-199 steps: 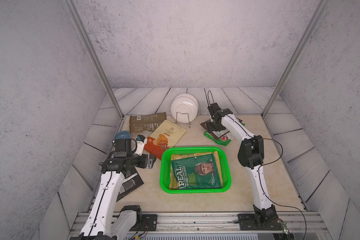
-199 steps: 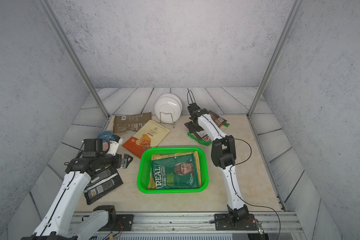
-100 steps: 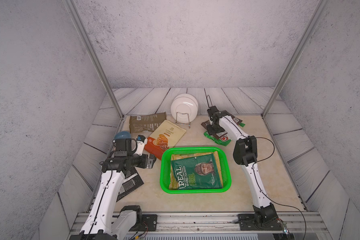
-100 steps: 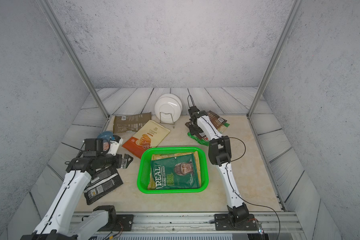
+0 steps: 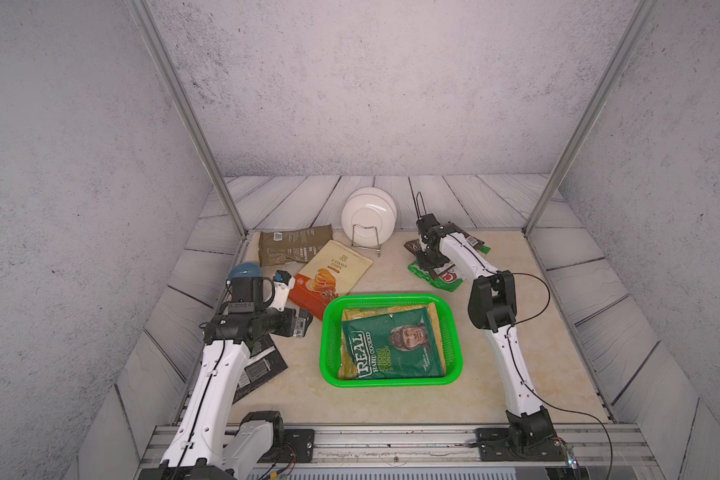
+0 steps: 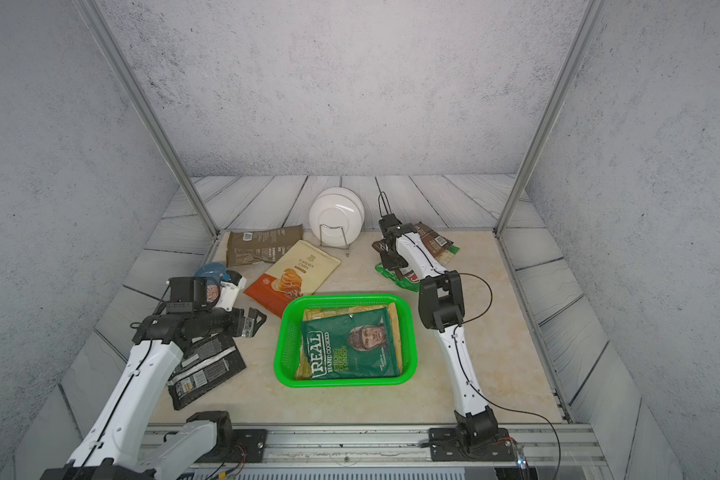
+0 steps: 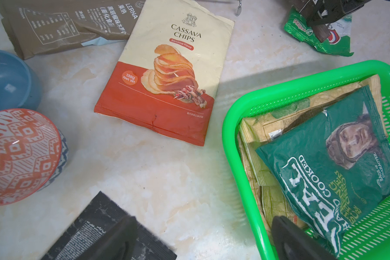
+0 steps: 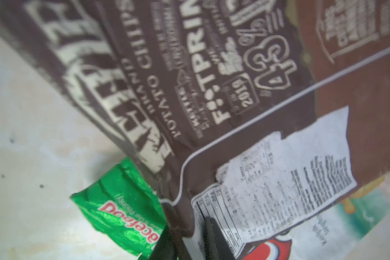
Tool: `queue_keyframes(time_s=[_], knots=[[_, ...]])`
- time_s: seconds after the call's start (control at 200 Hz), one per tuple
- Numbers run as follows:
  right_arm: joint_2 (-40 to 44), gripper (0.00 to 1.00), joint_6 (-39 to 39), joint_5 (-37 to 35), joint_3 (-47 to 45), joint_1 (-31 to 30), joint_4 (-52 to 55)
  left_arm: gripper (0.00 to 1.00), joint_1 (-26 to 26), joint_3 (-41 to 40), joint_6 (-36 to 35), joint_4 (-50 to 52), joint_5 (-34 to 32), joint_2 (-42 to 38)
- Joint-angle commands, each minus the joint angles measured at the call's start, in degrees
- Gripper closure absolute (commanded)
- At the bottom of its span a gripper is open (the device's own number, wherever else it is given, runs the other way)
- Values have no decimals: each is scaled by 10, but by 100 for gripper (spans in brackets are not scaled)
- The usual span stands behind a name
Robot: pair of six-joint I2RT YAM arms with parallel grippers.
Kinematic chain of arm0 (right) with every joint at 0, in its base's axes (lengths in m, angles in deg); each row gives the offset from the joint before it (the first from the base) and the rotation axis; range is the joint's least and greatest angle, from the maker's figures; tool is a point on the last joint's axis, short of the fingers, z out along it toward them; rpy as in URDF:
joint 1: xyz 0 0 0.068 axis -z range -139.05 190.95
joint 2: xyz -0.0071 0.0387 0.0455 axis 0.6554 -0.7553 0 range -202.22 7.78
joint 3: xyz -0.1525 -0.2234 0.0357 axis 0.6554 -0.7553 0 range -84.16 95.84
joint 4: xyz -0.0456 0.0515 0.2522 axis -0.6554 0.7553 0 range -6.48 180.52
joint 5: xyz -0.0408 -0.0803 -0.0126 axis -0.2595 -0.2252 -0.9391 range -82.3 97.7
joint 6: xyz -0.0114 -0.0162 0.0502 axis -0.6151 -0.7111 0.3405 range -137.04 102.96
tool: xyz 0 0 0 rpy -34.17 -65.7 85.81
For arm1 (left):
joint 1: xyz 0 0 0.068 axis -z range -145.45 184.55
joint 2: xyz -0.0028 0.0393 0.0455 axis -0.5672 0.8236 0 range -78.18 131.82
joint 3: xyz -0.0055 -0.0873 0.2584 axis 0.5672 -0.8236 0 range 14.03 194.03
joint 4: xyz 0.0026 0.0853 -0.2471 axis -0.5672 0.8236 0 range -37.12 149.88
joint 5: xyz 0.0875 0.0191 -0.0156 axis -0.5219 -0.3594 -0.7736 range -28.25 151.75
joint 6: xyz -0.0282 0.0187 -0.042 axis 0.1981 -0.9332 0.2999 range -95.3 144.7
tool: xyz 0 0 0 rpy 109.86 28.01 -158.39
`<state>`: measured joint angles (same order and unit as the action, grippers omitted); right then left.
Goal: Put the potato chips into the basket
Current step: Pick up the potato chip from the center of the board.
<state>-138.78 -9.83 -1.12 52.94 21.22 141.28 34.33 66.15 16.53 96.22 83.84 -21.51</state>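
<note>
The right wrist view showed the right claw [image 8: 187, 222] closing on the brown chip bag [image 8: 212, 90], a move both top views hid at upper right of centre; the left claw [image 7: 204, 219] gaped beside the basket [image 5: 391, 297]

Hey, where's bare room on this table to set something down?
Bare table lies right of the basket, and between basket and front rail. A narrower gap separates the cassava bag from the brown bag in the right gripper. The left side, with bowls and more bags, is crowded.
</note>
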Motion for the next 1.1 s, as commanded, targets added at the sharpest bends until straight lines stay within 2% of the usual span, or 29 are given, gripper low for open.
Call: queue_keyframes(time_s=[0.0,0.06,0.135,0.25,0.651,1.096], knots=[[59,84,6,-20,-18,5,0,0,3,-2,-5,6,-1,0],[76,86,5,-24,-16,5,5,0,3,-3,-5,6,-1,-1],[100,96,6,-29,-13,5,10,0,3,-3,-6,5,-1,-2],[141,100,15,-17,-19,5,14,0,3,-3,-6,5,-1,-4],[296,100,54,-7,-101,5,5,0,3,-3,-5,6,1,-8],[473,100,71,42,-194,5,-4,0,3,-4,-6,4,5,-14]])
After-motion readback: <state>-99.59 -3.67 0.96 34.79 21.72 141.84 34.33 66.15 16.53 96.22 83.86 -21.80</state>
